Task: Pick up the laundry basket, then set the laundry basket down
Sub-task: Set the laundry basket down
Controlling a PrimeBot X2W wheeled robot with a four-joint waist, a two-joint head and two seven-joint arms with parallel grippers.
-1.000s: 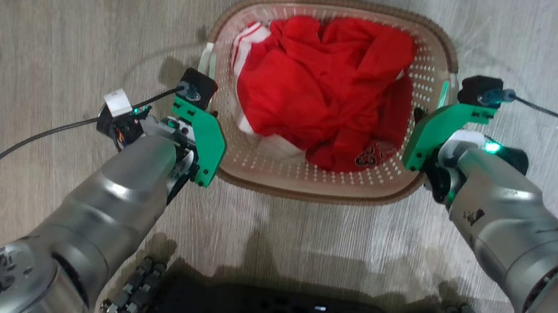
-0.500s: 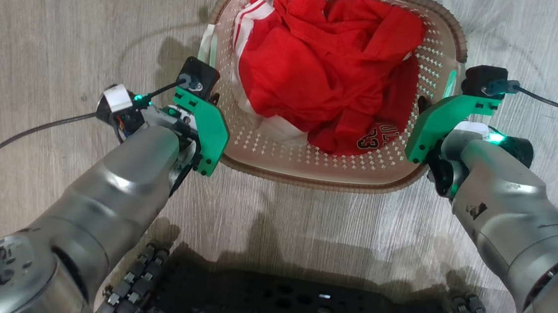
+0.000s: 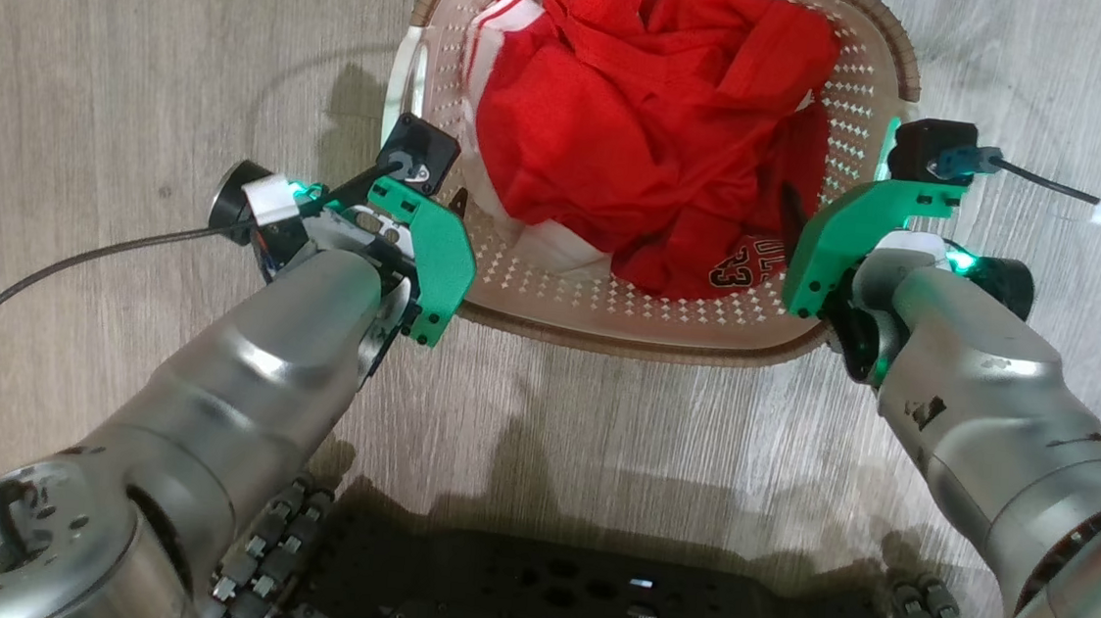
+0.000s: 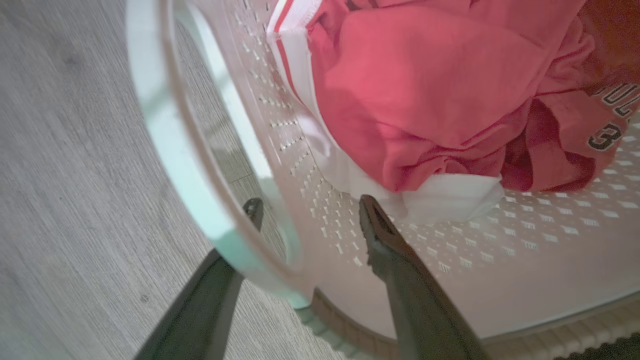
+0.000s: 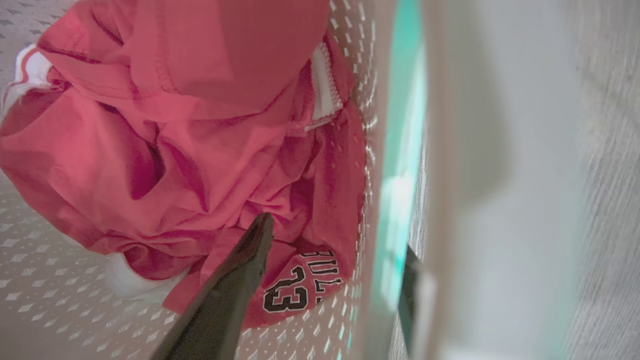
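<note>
- One laundry basket [image 3: 642,331], with two pale side handles [image 3: 401,81].
- One heap of red clothing [image 3: 624,128] inside; the number of pieces cannot be told.
- Two claws: left claw [image 4: 309,201], right claw [image 5: 336,235].
- Two black cables [image 3: 73,257].

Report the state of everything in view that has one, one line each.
laundry basket: upright, holding clothing; cannot tell whether it is lifted or on the floor.
red jersey: crumpled, inside the basket.
left gripper: open, jaws astride the basket's side wall.
right gripper: open, jaws astride the opposite side wall.
</note>
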